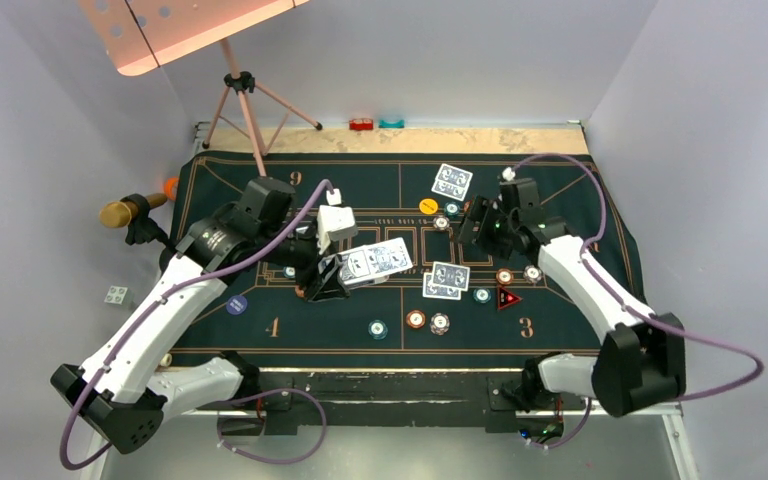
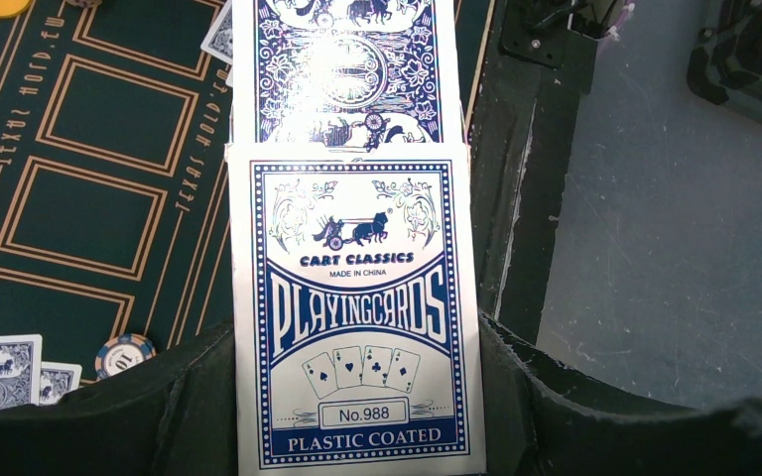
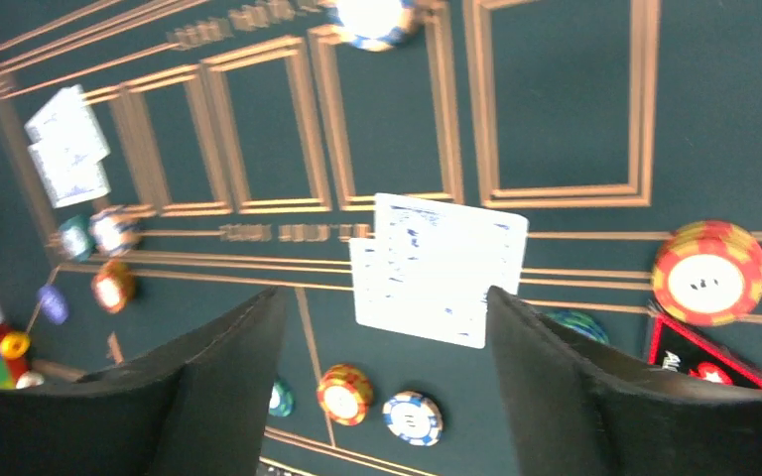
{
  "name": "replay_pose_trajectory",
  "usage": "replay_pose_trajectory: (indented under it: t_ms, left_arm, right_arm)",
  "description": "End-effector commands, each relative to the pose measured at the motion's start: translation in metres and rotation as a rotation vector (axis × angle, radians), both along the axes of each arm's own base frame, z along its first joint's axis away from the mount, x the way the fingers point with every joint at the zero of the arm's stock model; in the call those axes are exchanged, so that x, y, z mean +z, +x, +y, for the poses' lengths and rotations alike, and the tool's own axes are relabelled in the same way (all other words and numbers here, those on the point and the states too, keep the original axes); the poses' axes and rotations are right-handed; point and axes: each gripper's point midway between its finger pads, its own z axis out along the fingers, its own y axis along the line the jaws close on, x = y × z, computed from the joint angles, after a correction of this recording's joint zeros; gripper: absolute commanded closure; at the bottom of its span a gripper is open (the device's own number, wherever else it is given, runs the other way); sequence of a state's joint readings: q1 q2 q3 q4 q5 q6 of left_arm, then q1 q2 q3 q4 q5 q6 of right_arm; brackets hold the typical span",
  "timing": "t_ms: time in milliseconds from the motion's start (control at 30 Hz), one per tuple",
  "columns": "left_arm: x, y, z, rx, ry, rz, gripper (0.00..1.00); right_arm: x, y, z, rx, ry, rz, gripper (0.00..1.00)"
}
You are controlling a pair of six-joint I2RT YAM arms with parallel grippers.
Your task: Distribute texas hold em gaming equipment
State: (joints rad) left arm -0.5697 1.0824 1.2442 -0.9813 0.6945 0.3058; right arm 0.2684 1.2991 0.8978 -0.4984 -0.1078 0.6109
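My left gripper (image 1: 332,272) is shut on a blue-and-white playing card box (image 1: 375,262), held above the green mat (image 1: 340,335). In the left wrist view the box (image 2: 357,317) sits between the fingers (image 2: 189,397), with a card (image 2: 347,69) sticking out of its far end. My right gripper (image 1: 477,228) is open and empty above the mat. In its wrist view two overlapping cards (image 3: 437,268) lie ahead between the fingers (image 3: 575,387). That pair (image 1: 446,280) lies mid-mat; another pair (image 1: 452,181) lies at the back. A red triangle marker (image 1: 507,298) and striped chips (image 1: 416,319) lie nearby.
A yellow disc (image 1: 427,206) lies near the back, a blue disc (image 1: 237,304) at the left. More chips (image 1: 378,328) sit near the mat's front edge. A tripod stand (image 1: 245,100), a microphone (image 1: 125,212), and red (image 1: 361,124) and teal (image 1: 392,123) blocks stand beyond the mat.
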Motion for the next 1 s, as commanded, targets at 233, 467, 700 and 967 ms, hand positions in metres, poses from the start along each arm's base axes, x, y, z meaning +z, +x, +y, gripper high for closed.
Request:
replay_pose_trajectory:
  t_ms: [233,467,700,967]
  left_arm:
    - [0.0,0.002,0.001,-0.004,-0.026,-0.042,1.0]
    - [-0.003,0.005,0.002,0.004,-0.014,-0.06,1.0]
    - [0.001,0.007,0.004,0.01,-0.01,-0.081,1.0]
    - [0.006,0.009,0.003,0.01,-0.013,-0.087,1.0]
  right_arm:
    - [0.179,-0.048,0.115,0.576,0.707,-0.29,0.06]
    - [0.203,-0.076,0.157,0.745,0.774,-0.316,0.02]
    - [0.174,-0.089,0.184,0.801,0.718,-0.207,0.01]
    - [0.153,-0.096,0.196,0.821,0.744,-0.121,0.03]
